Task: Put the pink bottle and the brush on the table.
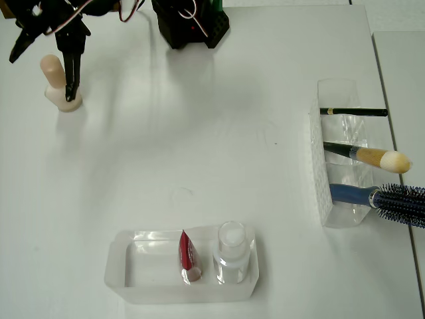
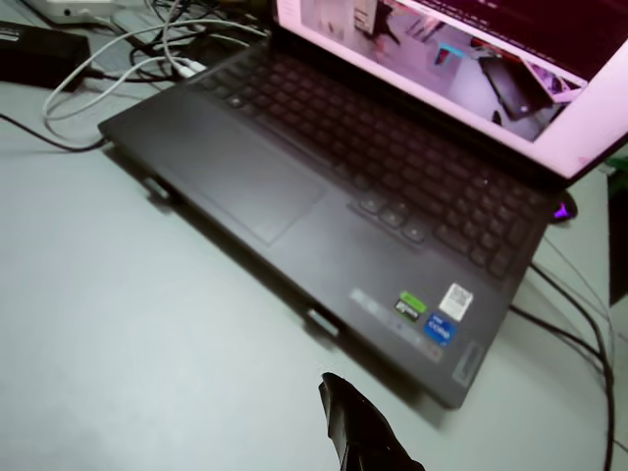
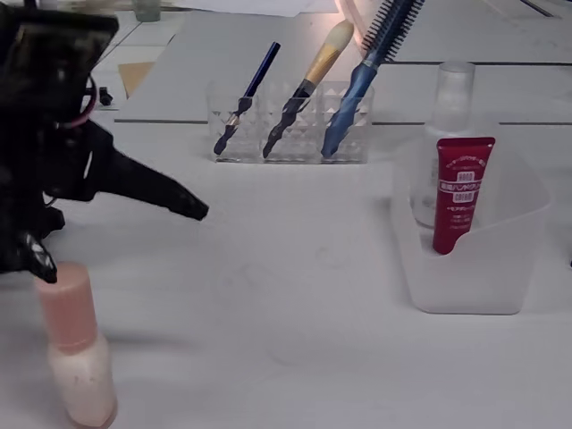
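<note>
The pink bottle (image 1: 56,81) (image 3: 77,356) stands upright on the white table (image 1: 199,146) (image 3: 295,295) at the top left of the overhead view. My black gripper (image 1: 41,80) (image 3: 123,243) hangs open over it, jaws spread wide. One finger (image 1: 72,80) lies along the bottle's right side and the other points away to the left. Whether a finger touches the bottle, I cannot tell. The brush (image 1: 373,157) (image 3: 315,70) leans in a clear holder (image 1: 337,169) (image 3: 288,134) at the right edge, bristles outward. One fingertip (image 2: 355,432) shows in the wrist view.
The holder also carries a thin black pencil (image 1: 353,111) and a blue hairbrush (image 1: 392,199). A clear tray (image 1: 133,269) (image 3: 474,277) at the front holds a red tube (image 1: 188,252) and a clear bottle (image 1: 232,249). The arm's base (image 1: 192,23) is at the back. A laptop (image 2: 324,167) lies beyond.
</note>
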Motion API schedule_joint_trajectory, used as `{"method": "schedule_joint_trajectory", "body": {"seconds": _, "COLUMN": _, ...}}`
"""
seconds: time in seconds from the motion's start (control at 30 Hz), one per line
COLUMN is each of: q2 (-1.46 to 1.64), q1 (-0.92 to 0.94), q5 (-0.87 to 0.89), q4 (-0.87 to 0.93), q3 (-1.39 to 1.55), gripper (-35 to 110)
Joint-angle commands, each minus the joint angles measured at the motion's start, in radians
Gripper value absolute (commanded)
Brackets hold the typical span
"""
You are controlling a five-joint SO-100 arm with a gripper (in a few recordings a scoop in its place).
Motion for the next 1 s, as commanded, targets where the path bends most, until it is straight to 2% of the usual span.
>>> {"method": "schedule_joint_trajectory", "body": {"seconds": 0.0, "q2": 0.048, "q1": 0.015, "q5": -0.008, "q4": 0.092, "q3": -0.086, "gripper": 66}}
{"method": "schedule_joint_trajectory", "body": {"seconds": 0.3, "q2": 0.077, "q1": -0.049, "q5": 0.077, "q4": 0.38, "q3": -0.273, "gripper": 60}}
{"method": "schedule_joint_trajectory", "body": {"seconds": 0.97, "q2": 0.091, "q1": -0.517, "q5": 0.399, "q4": 0.374, "q3": -0.396, "gripper": 46}}
